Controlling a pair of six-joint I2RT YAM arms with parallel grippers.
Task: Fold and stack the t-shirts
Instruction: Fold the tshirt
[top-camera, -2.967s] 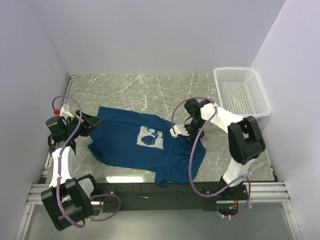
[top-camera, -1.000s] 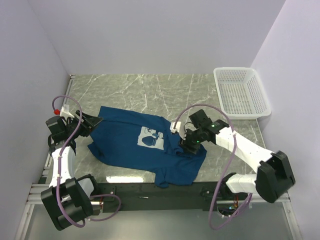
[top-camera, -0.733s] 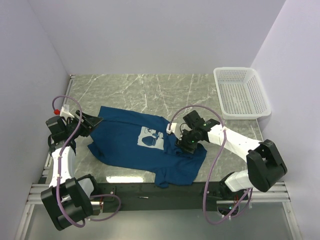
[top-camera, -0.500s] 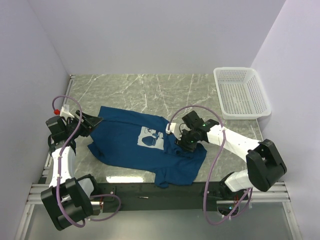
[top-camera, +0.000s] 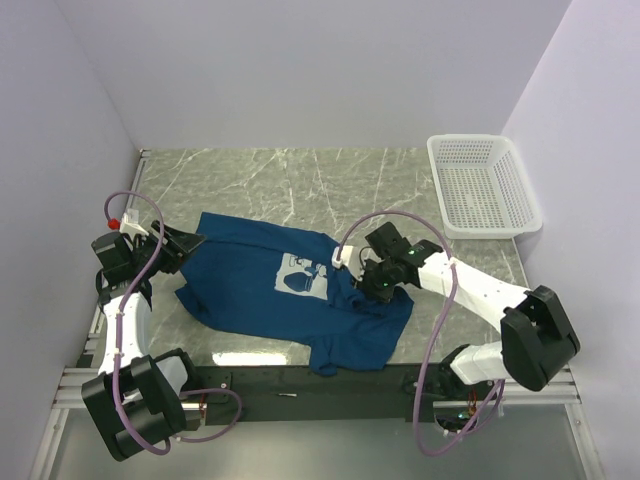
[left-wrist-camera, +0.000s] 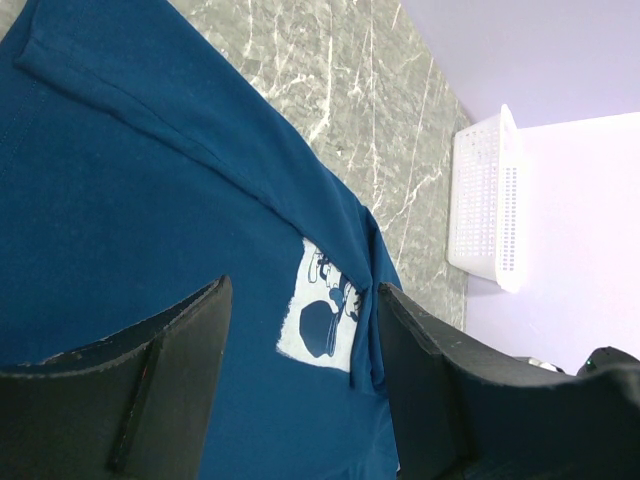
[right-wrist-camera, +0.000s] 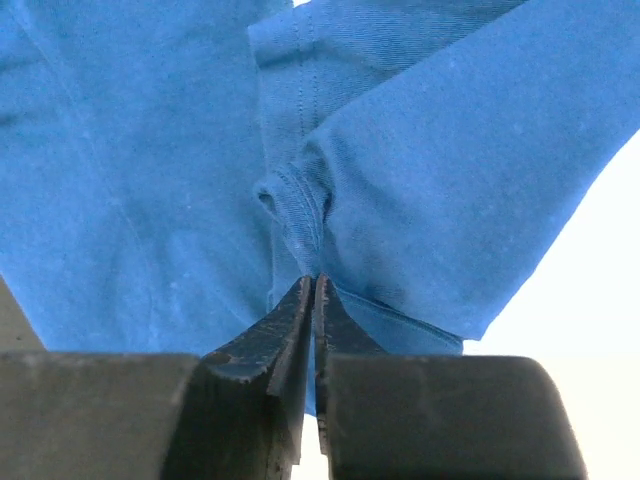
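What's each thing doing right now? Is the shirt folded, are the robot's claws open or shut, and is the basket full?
t-shirt: spread out, print up, wrinkly, not folded yet.
left gripper: open, fingers apart over the t-shirt.
right gripper: shut, pinching a fold of the t-shirt.
basket: upright, nothing in it.

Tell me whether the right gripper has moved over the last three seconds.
Yes. The right gripper has shifted slightly toward the near table edge, farther from the white basket, and now pinches the t-shirt.
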